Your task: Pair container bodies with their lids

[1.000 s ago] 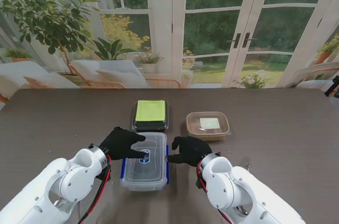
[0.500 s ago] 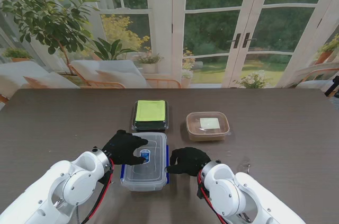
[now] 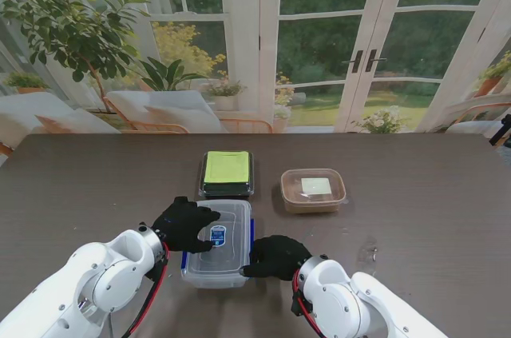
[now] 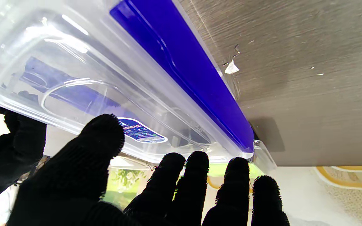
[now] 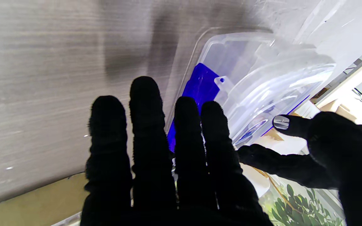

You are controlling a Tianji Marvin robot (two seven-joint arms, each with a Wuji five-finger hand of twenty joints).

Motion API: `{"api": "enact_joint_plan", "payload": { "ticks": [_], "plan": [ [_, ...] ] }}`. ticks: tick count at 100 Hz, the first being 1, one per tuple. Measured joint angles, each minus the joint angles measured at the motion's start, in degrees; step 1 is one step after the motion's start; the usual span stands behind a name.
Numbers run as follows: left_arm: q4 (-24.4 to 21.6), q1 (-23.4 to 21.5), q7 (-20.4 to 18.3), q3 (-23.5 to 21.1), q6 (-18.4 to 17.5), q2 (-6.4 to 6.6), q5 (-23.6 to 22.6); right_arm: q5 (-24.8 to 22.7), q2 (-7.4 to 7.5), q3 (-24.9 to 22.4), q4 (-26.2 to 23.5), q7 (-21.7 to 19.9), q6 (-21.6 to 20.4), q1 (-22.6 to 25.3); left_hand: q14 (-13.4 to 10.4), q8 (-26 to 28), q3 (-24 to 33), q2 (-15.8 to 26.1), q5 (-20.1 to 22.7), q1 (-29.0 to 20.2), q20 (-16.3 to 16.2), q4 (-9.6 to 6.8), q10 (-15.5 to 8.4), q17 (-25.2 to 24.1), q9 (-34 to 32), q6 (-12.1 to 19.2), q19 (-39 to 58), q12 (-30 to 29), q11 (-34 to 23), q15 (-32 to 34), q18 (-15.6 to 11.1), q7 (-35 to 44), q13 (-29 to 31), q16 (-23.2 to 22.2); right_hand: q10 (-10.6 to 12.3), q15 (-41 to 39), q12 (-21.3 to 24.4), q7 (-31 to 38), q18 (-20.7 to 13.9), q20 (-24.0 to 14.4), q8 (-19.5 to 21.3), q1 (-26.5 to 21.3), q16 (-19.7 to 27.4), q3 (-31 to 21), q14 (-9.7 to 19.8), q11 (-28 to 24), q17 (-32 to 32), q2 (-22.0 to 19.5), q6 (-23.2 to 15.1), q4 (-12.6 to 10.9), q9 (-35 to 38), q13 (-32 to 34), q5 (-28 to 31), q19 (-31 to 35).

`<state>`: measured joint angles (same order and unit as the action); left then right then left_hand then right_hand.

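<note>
A clear lidded container [image 3: 217,248] with blue side latches lies on the table in front of me. My left hand [image 3: 185,224] rests on the left part of its lid, fingers spread, thumb near the blue label [image 3: 218,234]. My right hand [image 3: 275,256] lies open against the container's right side, by the blue latch [image 5: 196,91]. In the left wrist view the left hand [image 4: 156,194] has its fingertips along the clear lid [image 4: 74,72] and the other latch [image 4: 181,72] shows. In the right wrist view the right hand [image 5: 168,175] keeps its fingers straight.
Farther from me stand a black container with a green lid [image 3: 227,172] and, to its right, a brown translucent container [image 3: 313,188] with its lid on. Small white scraps [image 3: 369,254] lie on the dark wooden table [image 3: 431,194] to the right.
My right hand has slid nearer to me along the container's right side. The left hand has drawn back a little on the lid. The container has stayed in place.
</note>
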<state>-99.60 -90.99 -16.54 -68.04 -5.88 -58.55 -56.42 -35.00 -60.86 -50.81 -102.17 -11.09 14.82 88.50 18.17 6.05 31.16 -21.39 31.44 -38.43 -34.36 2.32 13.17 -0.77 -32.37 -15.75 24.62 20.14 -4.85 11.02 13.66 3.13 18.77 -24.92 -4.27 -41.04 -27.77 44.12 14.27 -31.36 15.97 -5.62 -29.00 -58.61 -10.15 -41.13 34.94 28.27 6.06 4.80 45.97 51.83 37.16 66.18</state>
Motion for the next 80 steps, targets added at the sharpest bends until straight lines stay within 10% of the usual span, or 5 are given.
{"api": "enact_joint_plan", "payload": {
  "ticks": [32,39,51,80],
  "plan": [
    [-0.28,-0.47,-0.87,-1.75,-1.45,0.11,-0.86,1.54,0.11,1.15,-0.63,0.9,-0.4,0.83,-0.05,-0.79,-3.02,0.14,0.0,0.41,-2.15,0.02,0.03,2.74,-0.8,0.09,-8.43,-1.1,-0.26,0.0,-0.03,-0.09,0.0,0.0,-1.32,0.0,-0.09,0.09,0.02,0.0,0.0,0.0,-0.01,-1.29,-0.02,0.0,0.0,-0.01,2.3,0.0,-0.04,0.0,0.0,0.01],
    [-0.29,-0.47,-1.24,-2.02,-1.82,0.17,-0.86,1.87,0.08,1.56,-0.88,1.15,-0.47,1.04,-0.08,-0.8,-20.23,4.38,0.0,-4.38,-3.91,-0.24,0.05,3.32,-0.8,0.09,-9.85,-1.11,-0.28,0.0,-0.04,-0.09,0.0,0.0,-1.32,0.0,-0.09,0.09,0.03,0.01,0.0,0.0,-0.01,-1.29,-0.03,0.0,0.0,-0.01,2.24,0.0,-0.05,0.0,0.0,0.0],
    [-0.32,-0.47,-1.88,-2.43,-2.41,0.3,-1.04,2.48,-0.03,2.33,-1.21,1.68,-0.47,1.27,-0.13,-0.81,-5.93,2.65,0.0,-1.31,-4.51,0.01,0.32,3.37,-0.45,0.1,-10.53,-1.13,-0.22,0.0,-0.05,-0.09,0.0,0.0,-1.32,0.0,-0.09,-0.93,0.03,0.01,-0.34,0.0,-0.01,-1.29,-0.04,0.0,0.0,-0.17,1.63,0.0,-0.12,0.0,-1.12,0.01],
    [-0.73,-0.85,-2.79,-3.43,-3.7,0.47,-0.75,3.46,-0.5,3.96,-1.68,2.79,-1.34,1.66,-0.73,-0.82,-3.85,2.63,-0.02,-1.38,-4.51,0.01,0.56,3.38,-0.5,1.66,-10.53,-1.13,-0.34,-0.01,-0.08,-0.09,0.0,0.0,-1.32,0.0,-0.09,-0.95,0.04,0.01,-0.35,-0.05,-0.01,-2.54,-0.04,0.0,0.0,-1.55,-1.03,0.0,-0.13,0.0,-1.12,0.01]
  ]
}}
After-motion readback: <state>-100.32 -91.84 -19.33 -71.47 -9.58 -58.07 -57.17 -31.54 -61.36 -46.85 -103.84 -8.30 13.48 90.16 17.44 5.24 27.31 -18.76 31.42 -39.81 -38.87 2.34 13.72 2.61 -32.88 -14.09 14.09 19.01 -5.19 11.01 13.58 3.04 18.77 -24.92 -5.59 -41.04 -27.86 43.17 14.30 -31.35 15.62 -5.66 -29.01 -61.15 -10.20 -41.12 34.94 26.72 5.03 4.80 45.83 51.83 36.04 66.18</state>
